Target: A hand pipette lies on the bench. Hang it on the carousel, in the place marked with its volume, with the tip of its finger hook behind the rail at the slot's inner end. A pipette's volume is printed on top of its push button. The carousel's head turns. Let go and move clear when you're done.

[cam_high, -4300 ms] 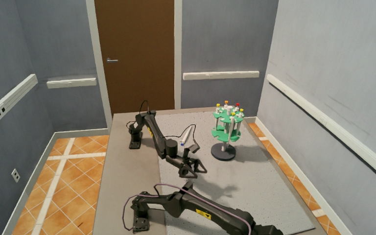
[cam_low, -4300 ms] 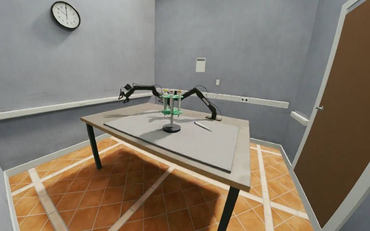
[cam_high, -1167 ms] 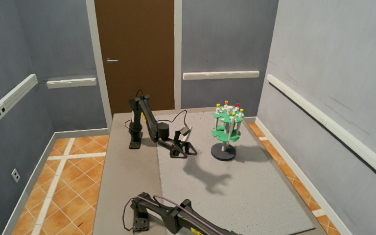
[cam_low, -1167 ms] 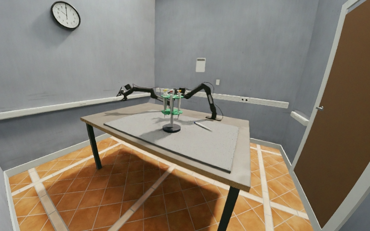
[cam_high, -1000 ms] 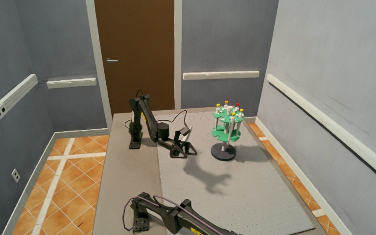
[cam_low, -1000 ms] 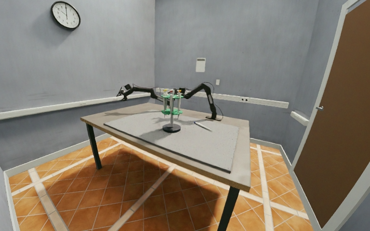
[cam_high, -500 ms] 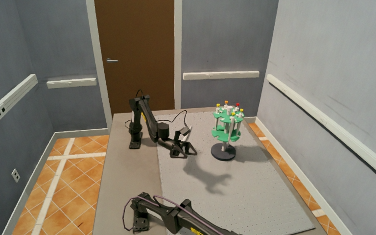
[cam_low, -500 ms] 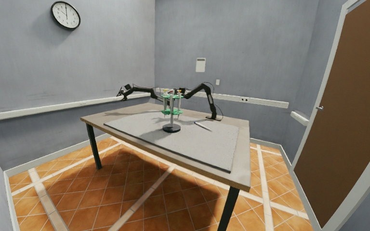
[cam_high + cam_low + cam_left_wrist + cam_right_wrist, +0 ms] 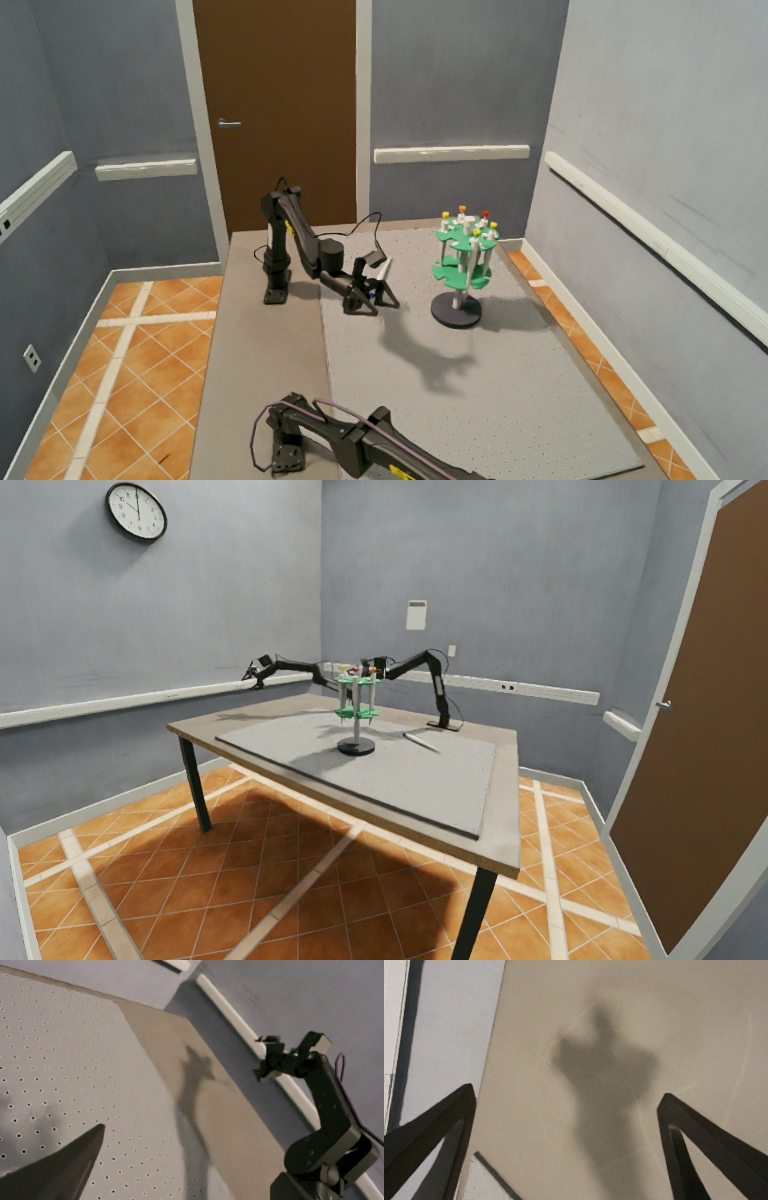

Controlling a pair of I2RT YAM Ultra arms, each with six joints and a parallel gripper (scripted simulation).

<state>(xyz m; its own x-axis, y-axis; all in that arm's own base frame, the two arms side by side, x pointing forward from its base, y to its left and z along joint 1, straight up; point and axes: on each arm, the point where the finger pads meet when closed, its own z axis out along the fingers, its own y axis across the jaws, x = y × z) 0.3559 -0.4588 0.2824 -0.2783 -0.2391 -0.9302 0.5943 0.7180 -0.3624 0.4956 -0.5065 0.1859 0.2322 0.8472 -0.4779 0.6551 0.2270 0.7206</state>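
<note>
Black segmented arms, yellow markings, purple cable
</note>
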